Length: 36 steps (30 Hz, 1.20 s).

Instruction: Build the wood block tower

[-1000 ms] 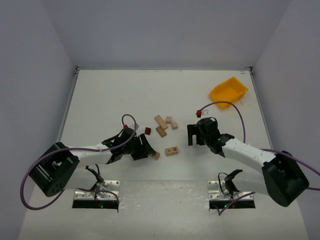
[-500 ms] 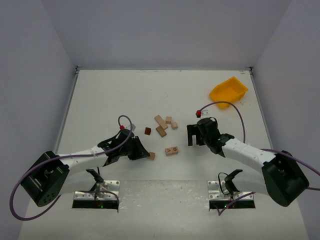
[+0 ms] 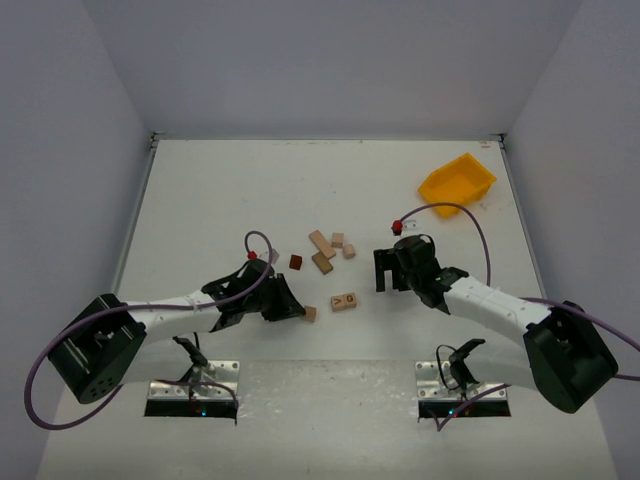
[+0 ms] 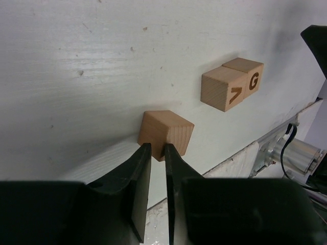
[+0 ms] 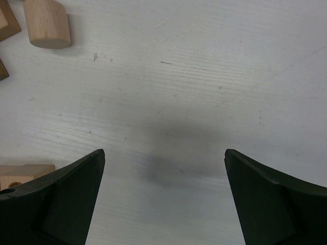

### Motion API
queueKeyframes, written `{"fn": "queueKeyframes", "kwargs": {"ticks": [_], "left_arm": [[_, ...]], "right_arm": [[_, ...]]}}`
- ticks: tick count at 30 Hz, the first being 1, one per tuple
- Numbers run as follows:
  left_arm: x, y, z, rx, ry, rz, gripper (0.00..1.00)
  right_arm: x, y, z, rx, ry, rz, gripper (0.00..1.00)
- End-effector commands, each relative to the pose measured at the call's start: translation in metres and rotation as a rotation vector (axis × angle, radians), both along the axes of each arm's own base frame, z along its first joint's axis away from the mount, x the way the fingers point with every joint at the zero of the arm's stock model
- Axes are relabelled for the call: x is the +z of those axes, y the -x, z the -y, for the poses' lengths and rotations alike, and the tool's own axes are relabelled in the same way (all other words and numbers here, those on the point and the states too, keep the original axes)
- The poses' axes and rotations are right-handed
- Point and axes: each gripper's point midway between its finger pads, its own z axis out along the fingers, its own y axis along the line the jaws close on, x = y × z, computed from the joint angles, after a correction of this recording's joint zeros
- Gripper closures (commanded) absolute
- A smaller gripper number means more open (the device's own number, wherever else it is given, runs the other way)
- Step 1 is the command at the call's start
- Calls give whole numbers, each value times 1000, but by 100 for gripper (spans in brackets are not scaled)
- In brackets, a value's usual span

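My left gripper (image 4: 157, 149) (image 3: 297, 310) lies low on the table, and its jaws have closed to a narrow gap on the near corner of a pale wood cube (image 4: 168, 131) (image 3: 311, 313). Just right of it are two lettered cubes side by side, showing V and G. Farther back sit a dark reddish-brown block (image 3: 296, 262), two tan oblong blocks (image 3: 321, 243) (image 3: 322, 263) and two small tan pieces (image 3: 338, 240) (image 3: 349, 251). No blocks are stacked. My right gripper (image 5: 163, 151) (image 3: 388, 272) hovers wide open over bare table, right of the blocks.
A yellow plastic bin (image 3: 457, 182) sits at the far right of the table. The table's near edge and the arms' metal mounts (image 4: 286, 150) lie on the near side of the left gripper. Purple cables loop over both arms.
The left jaws closed on the cube. The left gripper drew back to the left with the cube, then came a little to the right again. The right arm has not moved.
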Motion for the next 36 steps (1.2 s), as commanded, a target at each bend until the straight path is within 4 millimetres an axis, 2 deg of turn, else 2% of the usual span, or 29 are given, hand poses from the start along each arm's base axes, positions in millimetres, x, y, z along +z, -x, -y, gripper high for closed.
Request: {"fn": "queueKeyframes", "kwargs": {"ticks": [1,7,16,24,36], "left_arm": [[9,-14,14,-4,6,43,87],[17,-28,23,11,1,74,92],[22,-37,32,50,-13,92,96],[31,-33,38,35,-7,121,91],[39,-31,45,9,12,150,90]], "right_arm": [[17,-15,-6,-8,-24,53,1],[17,-15,-3,-20,-18,60,1],[17,-15,-3,-25,-18,60,1],[17,-16,-3,-23,-18,58,1],[17,-14,-2,-22,-18,61,1]]}}
